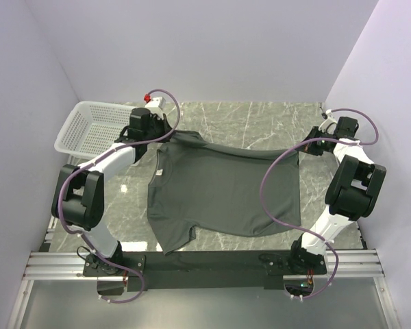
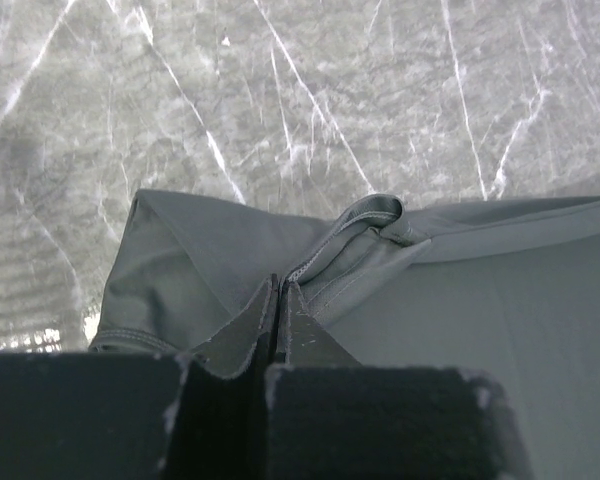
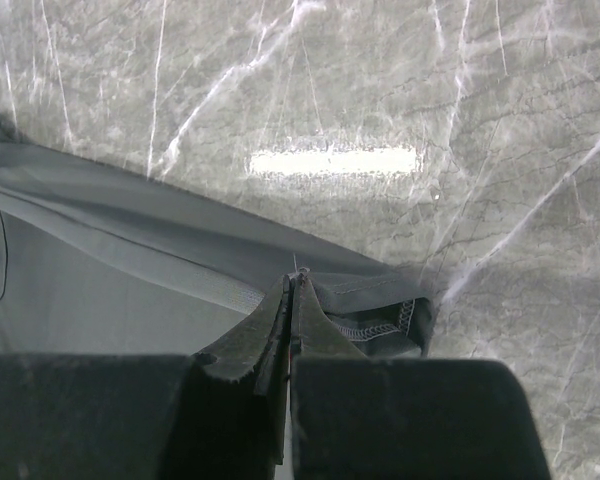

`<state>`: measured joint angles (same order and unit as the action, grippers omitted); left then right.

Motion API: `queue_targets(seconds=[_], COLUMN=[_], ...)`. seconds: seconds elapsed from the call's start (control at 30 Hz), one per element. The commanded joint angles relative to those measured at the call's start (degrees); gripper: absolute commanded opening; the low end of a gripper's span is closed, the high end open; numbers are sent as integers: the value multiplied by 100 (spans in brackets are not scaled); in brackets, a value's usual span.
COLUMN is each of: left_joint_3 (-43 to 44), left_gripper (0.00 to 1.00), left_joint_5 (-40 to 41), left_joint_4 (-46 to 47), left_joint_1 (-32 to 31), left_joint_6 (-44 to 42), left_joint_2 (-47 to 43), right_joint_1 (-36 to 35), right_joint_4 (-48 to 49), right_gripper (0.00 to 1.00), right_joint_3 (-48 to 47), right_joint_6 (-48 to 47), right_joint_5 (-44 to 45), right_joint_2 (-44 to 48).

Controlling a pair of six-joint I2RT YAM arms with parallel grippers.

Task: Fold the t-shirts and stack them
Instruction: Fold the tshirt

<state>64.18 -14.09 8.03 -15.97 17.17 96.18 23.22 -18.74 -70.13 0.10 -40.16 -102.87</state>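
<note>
One dark grey-green t-shirt (image 1: pixel 222 195) lies spread across the middle of the marble table, its small white neck label (image 1: pixel 159 171) on the left side. A sleeve (image 1: pixel 175 240) points toward the near edge. My left gripper (image 1: pixel 163 137) is shut on the far-left corner of the cloth; in the left wrist view its jaws (image 2: pixel 280 285) pinch fabric beside a stitched seam (image 2: pixel 365 215). Over at the far-right corner, my right gripper (image 1: pixel 305 147) is shut on the hem (image 3: pixel 295 282). The far edge of the shirt (image 1: pixel 240 152) runs taut between the two grippers.
A white mesh basket (image 1: pixel 89 127) stands at the far left of the table, just beyond the left arm. The right arm's purple cable (image 1: pixel 266 199) loops over the shirt's right part. Pale walls close in the table on three sides. Bare marble (image 1: pixel 260 116) lies behind the shirt.
</note>
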Motion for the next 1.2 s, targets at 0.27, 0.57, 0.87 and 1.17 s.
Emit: queue_targets(seconds=[0.27, 0.57, 0.87, 1.17], left_joint_3=[-213, -301, -406, -380], left_gripper=[1, 1, 1, 1], left_joint_5=[38, 152, 407, 503], left_joint_4=[-30, -170, -311, -487], left_joint_1=[-82, -214, -267, -311], left_joint_6=[-117, -144, -108, -38], left_joint_2=[-390, -416, -513, -434], right_joint_1=[103, 112, 112, 112], right_joint_4=[-42, -138, -217, -305], right_gripper=[0, 0, 0, 0], right_joint_3=[69, 69, 34, 78], right_joint_6=[-115, -194, -230, -352], right_joint_5=[17, -36, -18, 17], right_joint_2=[232, 197, 145, 144])
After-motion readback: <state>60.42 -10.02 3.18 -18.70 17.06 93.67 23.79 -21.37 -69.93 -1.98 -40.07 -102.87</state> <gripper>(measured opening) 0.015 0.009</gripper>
